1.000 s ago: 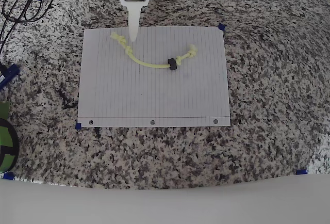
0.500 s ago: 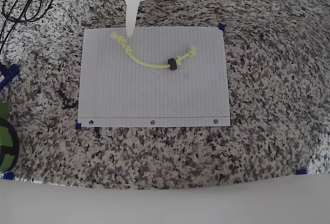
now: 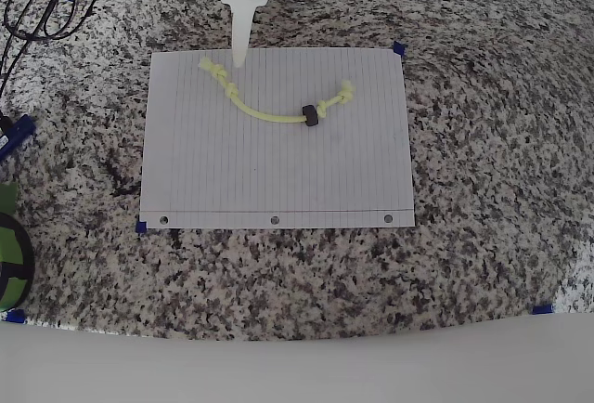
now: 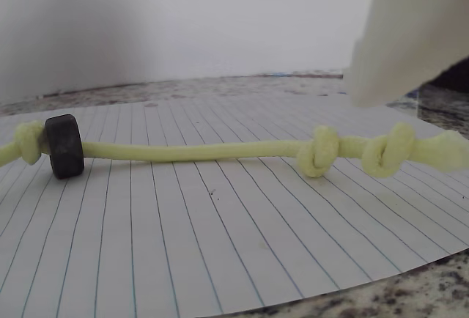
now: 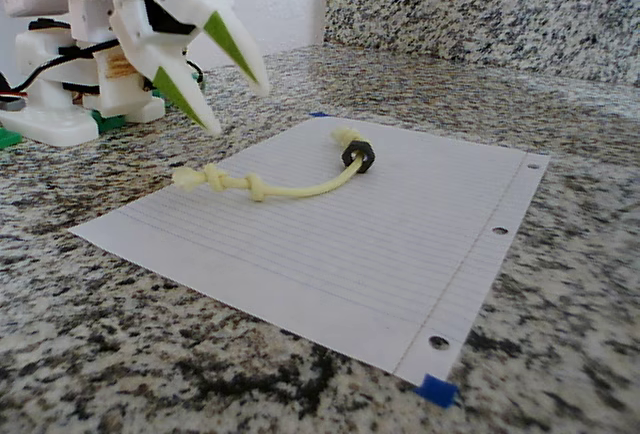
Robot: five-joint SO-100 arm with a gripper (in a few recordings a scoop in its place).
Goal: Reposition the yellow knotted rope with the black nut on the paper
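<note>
the white gripper (image 5: 235, 99) hangs above the far edge of the paper (image 3: 278, 171), its two fingers (image 5: 190, 102) spread apart with green inner faces showing and nothing between them. in the overhead view the gripper (image 3: 239, 50) points down toward 6 o'clock, its tip over the paper's top edge at about 11 o'clock from the sheet's middle, just beside the rope's left end but not touching it.

the yellow knotted rope (image 3: 264, 113) lies flat on the upper half of the paper in a shallow sagging curve, running from a double knot at 10 o'clock to a knotted end at 2 o'clock. the black nut (image 3: 310, 116) sits threaded on the rope just inside the right-hand knot. in the wrist view the rope (image 4: 198, 151) stretches across the lined sheet, the nut (image 4: 64, 146) at 9 o'clock and two knots at 3 o'clock under one pale finger (image 4: 410, 32).

the paper has three punched holes along its near edge and lies on a speckled granite surface (image 3: 483, 189). small blue tape tabs (image 3: 399, 48) mark the sheet's corners and spots on the surface. black cables (image 3: 37, 13) curl at 10 o'clock, and a green and black object (image 3: 11, 254) sits at 8 o'clock at the frame edge. nothing lies between fingers and rope. no writing can be read.
</note>
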